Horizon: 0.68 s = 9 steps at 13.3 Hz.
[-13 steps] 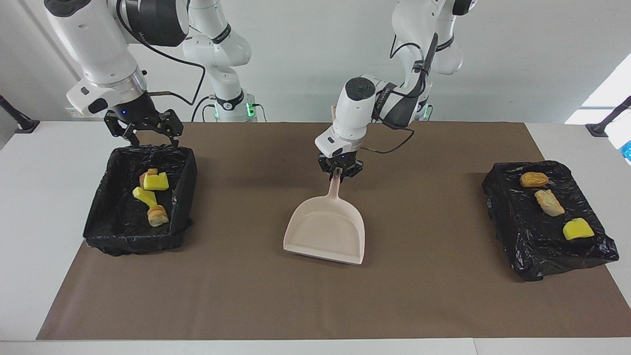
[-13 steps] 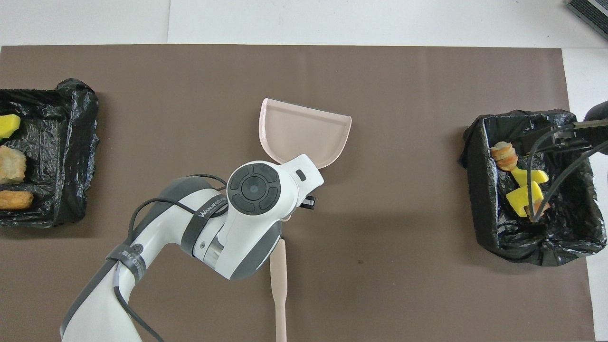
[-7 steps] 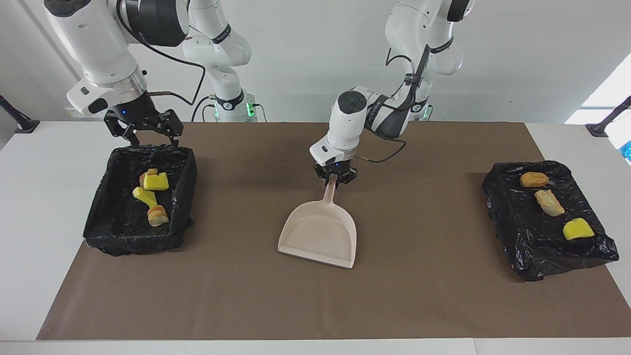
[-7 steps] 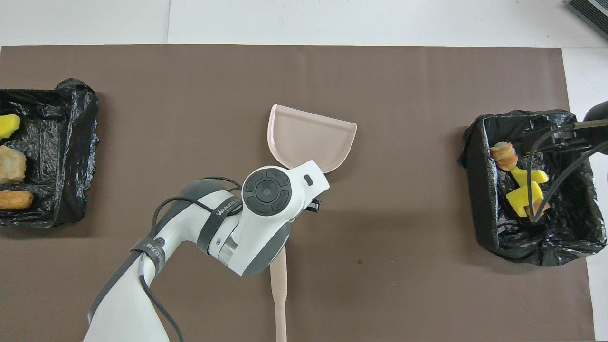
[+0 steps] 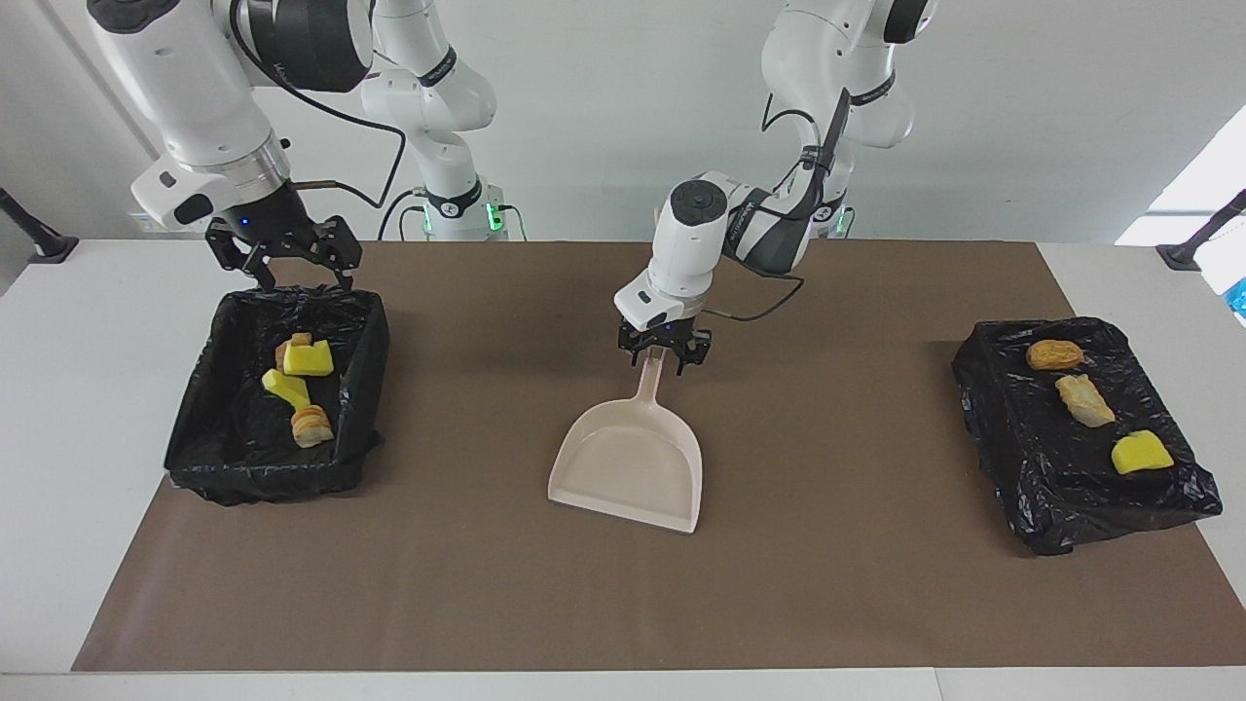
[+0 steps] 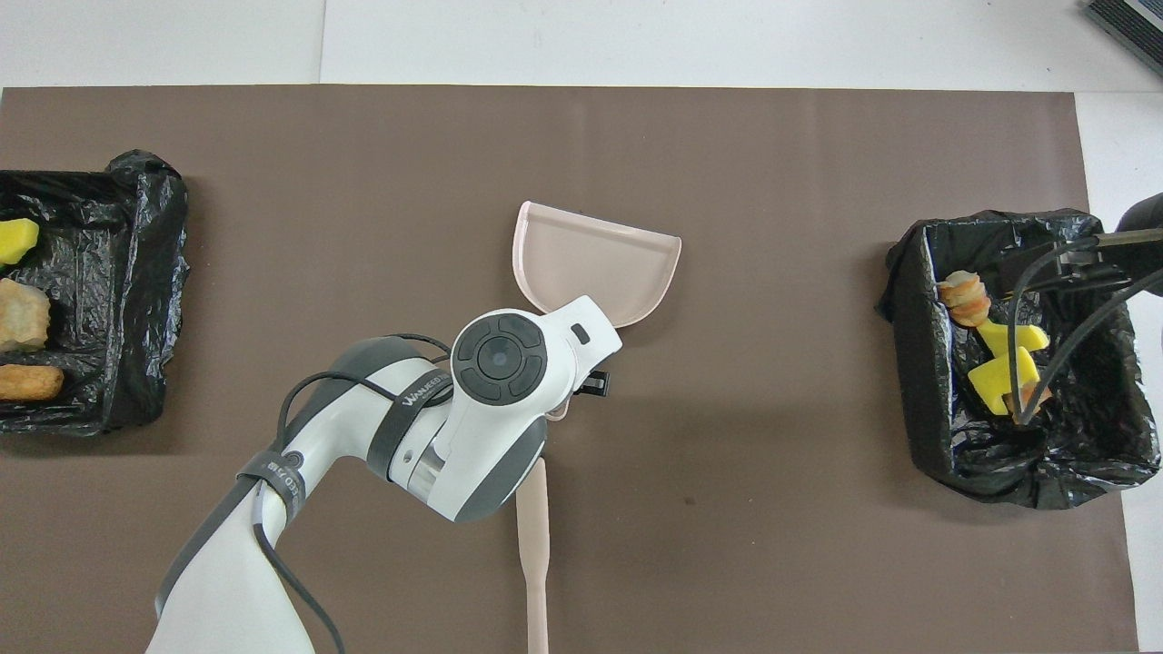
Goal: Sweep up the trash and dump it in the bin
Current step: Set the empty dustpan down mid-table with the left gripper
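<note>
A pale pink dustpan point(image 5: 628, 467) point(image 6: 595, 268) lies flat on the brown mat at mid-table, nothing in its scoop. My left gripper point(image 5: 662, 354) stands open just over the tip of its handle point(image 5: 650, 385), fingers spread to either side. The bin point(image 5: 277, 409) point(image 6: 1018, 363), a black-lined box at the right arm's end, holds trash: yellow sponge pieces point(image 5: 308, 360) and a tan lump point(image 5: 311, 426). My right gripper point(image 5: 297, 277) hangs open over the bin's rim nearest the robots, holding nothing.
A crumpled black bag point(image 5: 1012, 428) point(image 6: 109, 272) at the left arm's end carries an orange-brown lump point(image 5: 1054, 354), a beige lump point(image 5: 1084, 400) and a yellow piece point(image 5: 1141, 454). A pale pink flat stick point(image 6: 533, 545) shows in the overhead view, nearer the robots than the dustpan.
The left gripper carried the dustpan a little toward the right arm's end, then opened and let go of its handle. The right arm has not moved.
</note>
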### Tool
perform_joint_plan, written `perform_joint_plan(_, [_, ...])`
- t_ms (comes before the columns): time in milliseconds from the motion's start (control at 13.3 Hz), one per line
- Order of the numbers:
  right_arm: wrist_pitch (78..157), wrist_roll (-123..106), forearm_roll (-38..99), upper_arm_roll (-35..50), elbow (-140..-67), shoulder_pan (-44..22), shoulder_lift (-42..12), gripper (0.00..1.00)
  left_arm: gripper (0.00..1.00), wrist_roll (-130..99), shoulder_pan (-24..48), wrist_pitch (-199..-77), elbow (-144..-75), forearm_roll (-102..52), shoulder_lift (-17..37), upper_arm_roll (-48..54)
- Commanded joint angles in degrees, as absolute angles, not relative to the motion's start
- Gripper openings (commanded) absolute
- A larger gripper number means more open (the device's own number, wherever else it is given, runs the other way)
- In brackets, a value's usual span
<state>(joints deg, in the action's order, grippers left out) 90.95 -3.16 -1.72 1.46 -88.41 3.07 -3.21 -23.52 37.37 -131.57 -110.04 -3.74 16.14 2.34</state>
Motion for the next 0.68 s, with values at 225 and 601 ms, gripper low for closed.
perform_joint_plan(225, [90.0, -3.5, -2.3, 1.6, -87.6, 3.1, -3.4, 1.00, 1.00, -22.0, 30.2, -123.7, -109.9, -4.5, 10.9, 1.6])
perform_joint_plan(601, [90.0, -3.5, -2.3, 1.6, -87.7, 3.2, -3.4, 1.00, 1.00, -7.4, 17.9, -110.7, -110.0, -4.5, 4.8, 1.5])
